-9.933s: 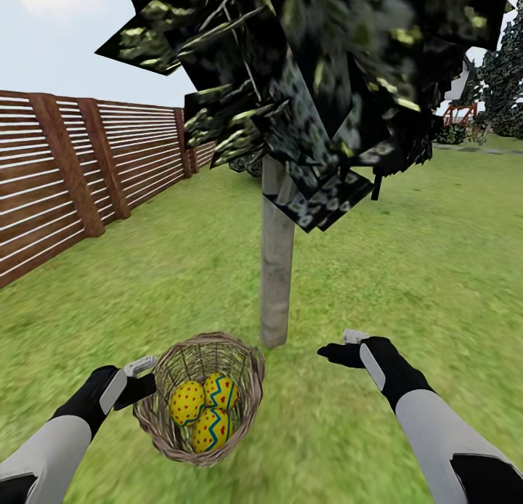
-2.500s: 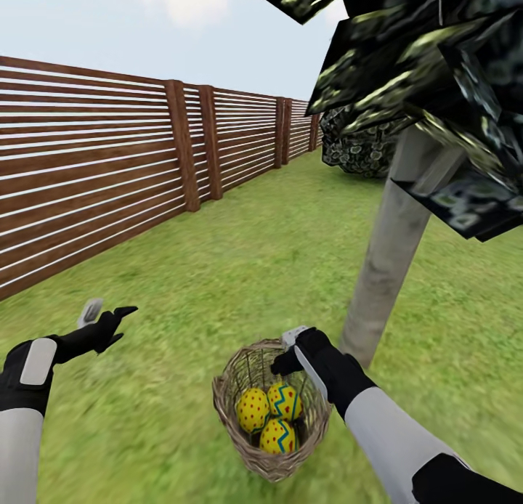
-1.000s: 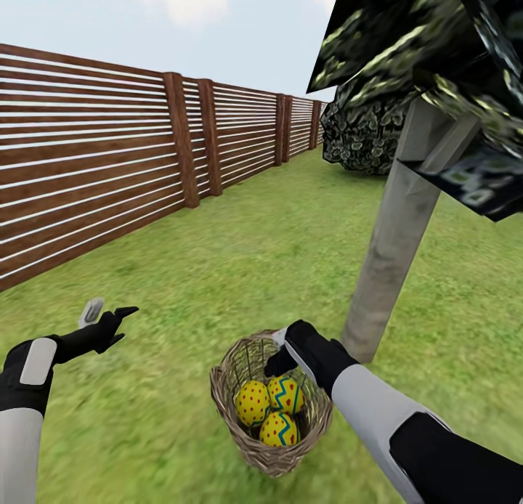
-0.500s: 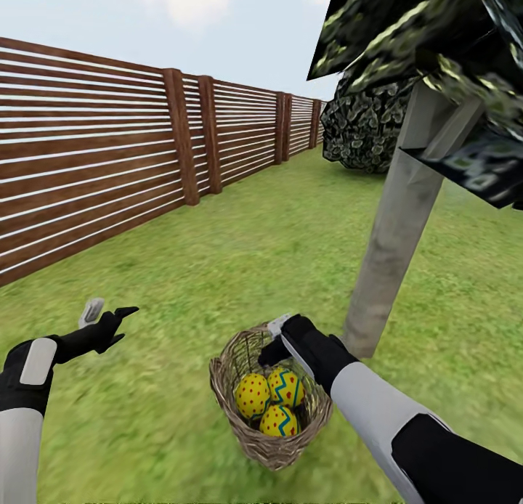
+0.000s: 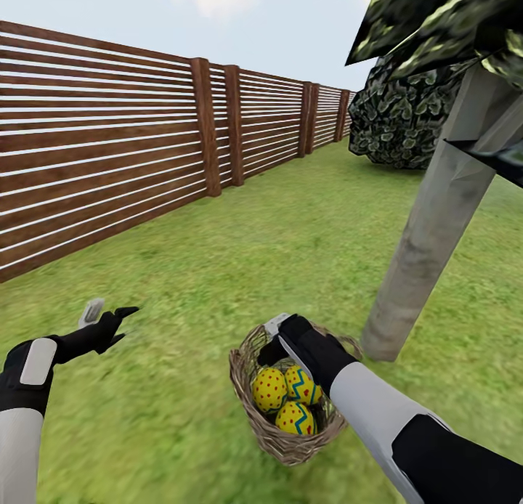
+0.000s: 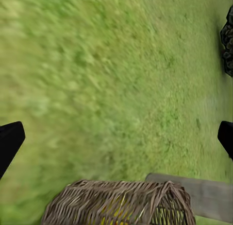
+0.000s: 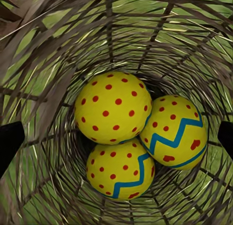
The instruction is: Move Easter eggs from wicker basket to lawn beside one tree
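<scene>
Three yellow Easter eggs [image 5: 269, 389] [image 7: 113, 108] with red dots lie together at the bottom of the wicker basket [image 5: 247, 388] [image 7: 58, 50], which stands on the lawn [image 5: 290, 250]. Two of them show the blue-green zigzag band [image 7: 174, 135]. My right gripper [image 5: 270, 340] [image 7: 116, 137] hangs open over the basket's far rim, looking straight down into it, with nothing between its fingertips [image 7: 9, 140]. My left gripper [image 5: 102, 319] [image 6: 116, 142] is held open above bare grass, well to the basket's left. The tree's pale trunk [image 5: 428, 242] rises just right of the basket.
A brown slatted fence [image 5: 109, 155] runs along the left side into the distance. Dark blocky foliage [image 5: 443, 25] overhangs at the upper right, and a dark bush [image 5: 399, 126] stands by the far fence. In the left wrist view the basket [image 6: 119, 203] and trunk [image 6: 204, 198] show beyond open grass.
The whole head view has shifted, so the camera moved. My right gripper stays open over the basket's mouth, and the left arm keeps its pose. The eggs have not moved.
</scene>
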